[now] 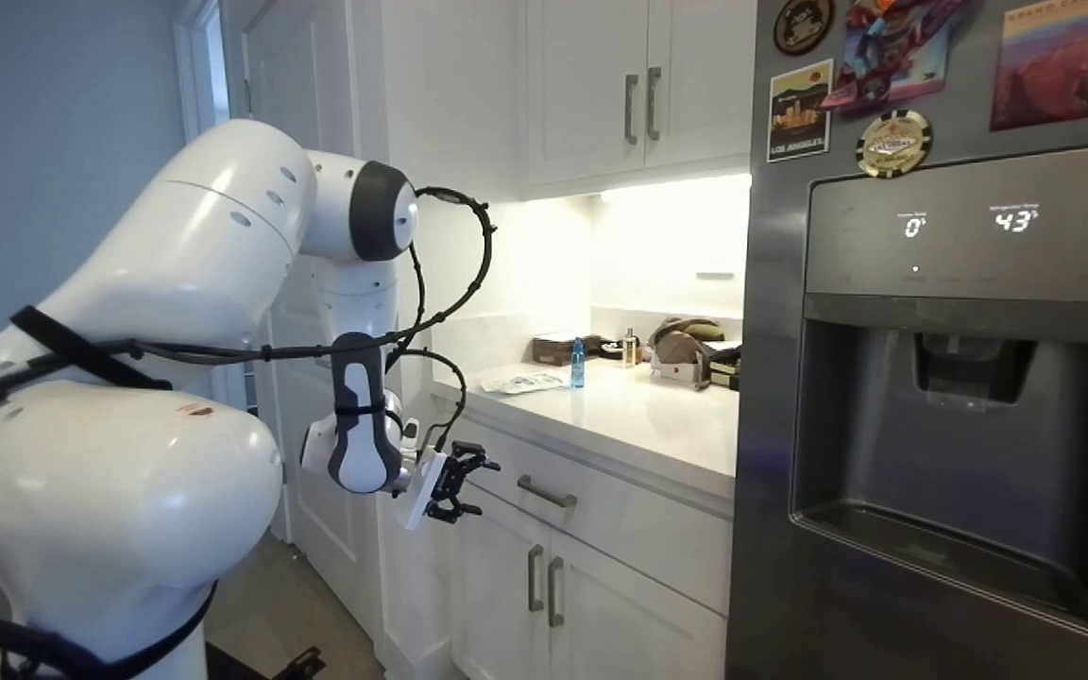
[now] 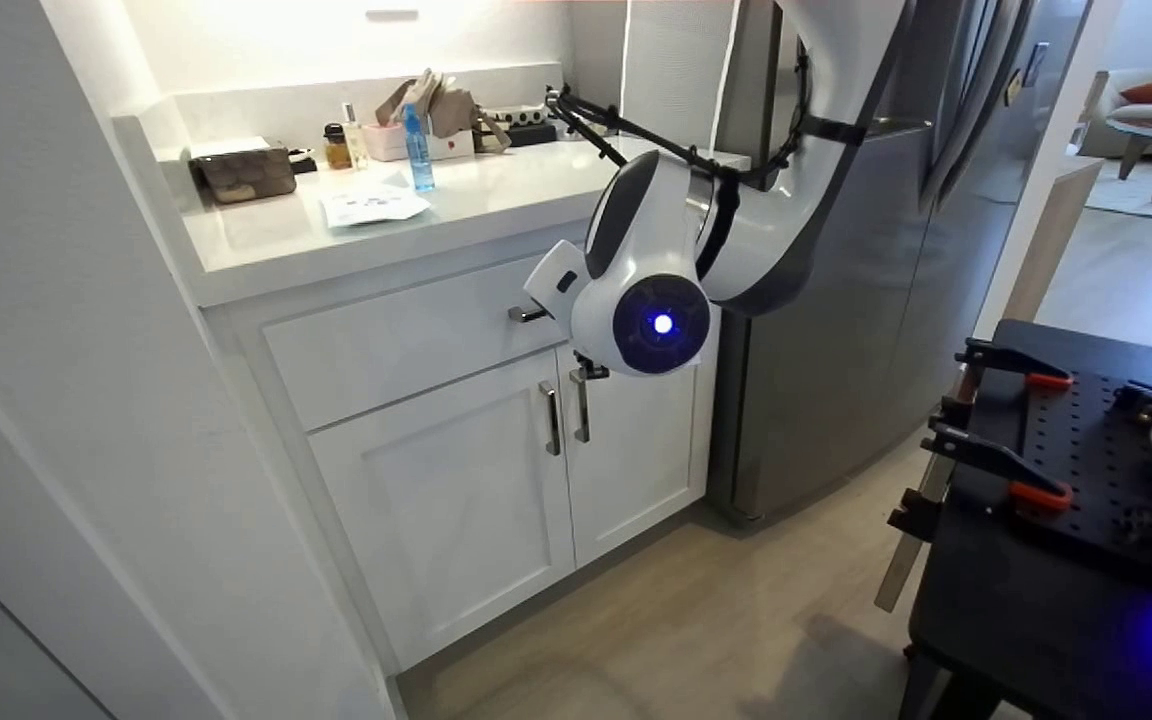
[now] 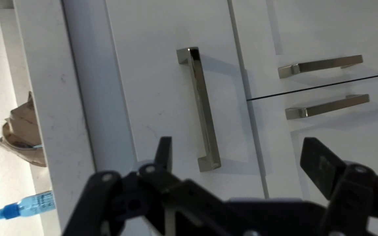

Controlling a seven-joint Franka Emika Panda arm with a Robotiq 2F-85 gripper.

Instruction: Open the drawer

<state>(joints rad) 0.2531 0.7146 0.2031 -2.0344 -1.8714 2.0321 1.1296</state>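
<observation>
Wide white flat-fronted drawer (image 2: 386,345) sits closed beneath glossy white tabletop (image 1: 638,416).
Black two-fingered end effector (image 3: 238,144) gapes wide, grasping nothing, near the drawer's straight silver metal bar handle (image 3: 205,108).

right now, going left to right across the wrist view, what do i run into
Blue bottle → countertop's front edge → drawer with its silver bar handle → two cabinet door handles, side by side. The gripper's spread fingers overlap several of these, so they're left out.
</observation>
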